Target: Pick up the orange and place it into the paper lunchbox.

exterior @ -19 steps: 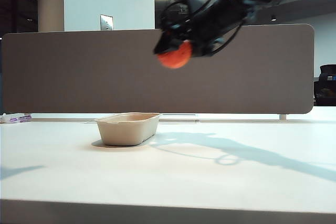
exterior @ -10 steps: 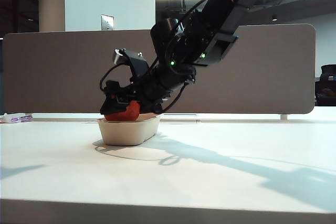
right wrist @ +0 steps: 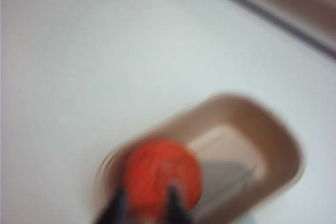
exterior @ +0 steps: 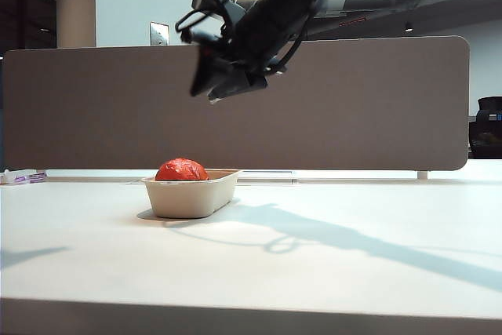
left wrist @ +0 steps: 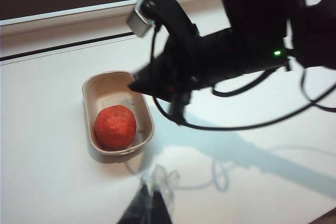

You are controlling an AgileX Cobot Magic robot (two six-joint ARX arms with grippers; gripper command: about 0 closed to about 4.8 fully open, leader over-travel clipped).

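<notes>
The orange point(exterior: 181, 169) rests inside the paper lunchbox point(exterior: 192, 198), at its left end, its top showing above the rim. My right gripper point(exterior: 210, 88) hangs well above the box, pointing down and left, holding nothing. The right wrist view is blurred; my right gripper point(right wrist: 146, 203) has its two dark fingertips apart, with the orange point(right wrist: 163, 174) far below in the lunchbox point(right wrist: 283, 145). In the left wrist view the orange point(left wrist: 115, 126) lies in the near end of the lunchbox point(left wrist: 90, 90), under the right gripper point(left wrist: 137, 85). My left gripper point(left wrist: 151, 198) is shut and empty, away from the box.
A long grey partition panel point(exterior: 235, 103) stands behind the table. A small purple and white item point(exterior: 23, 176) lies at the table's far left. The right arm's cables point(left wrist: 236, 124) loop over the table beside the box.
Two seconds ago the right gripper carried the orange high. It then dipped into the lunchbox, let the orange go there, and has risen away empty.
</notes>
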